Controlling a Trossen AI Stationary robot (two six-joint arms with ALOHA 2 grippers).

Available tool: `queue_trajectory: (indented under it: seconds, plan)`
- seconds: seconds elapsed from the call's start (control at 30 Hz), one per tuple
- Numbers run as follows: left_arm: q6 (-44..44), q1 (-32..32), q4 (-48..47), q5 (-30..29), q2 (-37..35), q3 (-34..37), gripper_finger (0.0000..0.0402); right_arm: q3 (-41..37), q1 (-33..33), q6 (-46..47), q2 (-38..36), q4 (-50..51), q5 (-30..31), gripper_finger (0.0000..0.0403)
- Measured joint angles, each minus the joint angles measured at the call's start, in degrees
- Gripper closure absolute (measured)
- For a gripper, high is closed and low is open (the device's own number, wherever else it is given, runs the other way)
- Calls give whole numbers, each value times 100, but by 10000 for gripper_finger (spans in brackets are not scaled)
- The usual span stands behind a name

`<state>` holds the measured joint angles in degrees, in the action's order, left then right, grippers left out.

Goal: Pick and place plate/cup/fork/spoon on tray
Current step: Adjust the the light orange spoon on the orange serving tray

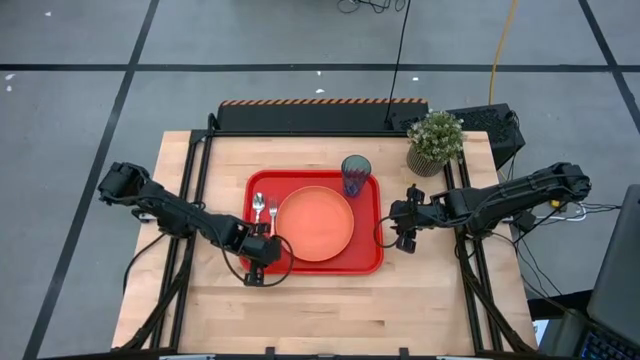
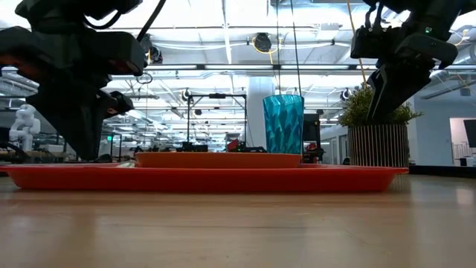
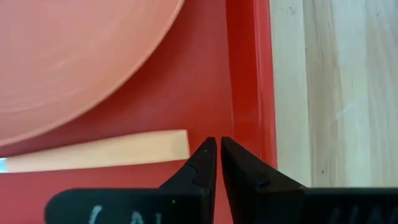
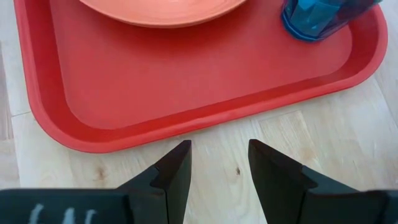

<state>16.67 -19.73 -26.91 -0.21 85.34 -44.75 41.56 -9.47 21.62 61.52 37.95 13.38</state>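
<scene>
Hovering nearly closed and empty over the tray's near-left corner beside what looks like the fork handle, the left hand could nudge fork, spoon or plate when lifting away, while the open right hand waits off the tray's right edge, clear of the cup.

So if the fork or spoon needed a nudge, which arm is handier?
Probably the left. Its gripper, fingers shut, hovers over the tray's corner right beside the fork and spoon. The right gripper waits off the tray's right side.
</scene>
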Motion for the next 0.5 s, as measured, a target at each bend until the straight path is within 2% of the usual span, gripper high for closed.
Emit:
queue_trajectory:
  seconds: [0.2,0.5]
  plan:
    - [2,23,22,-10,22,0,376,0,0,-2,0,0,1,250]
    - [55,31,17,-66,468,2,376,-1,-2,-2,0,2,3,250]
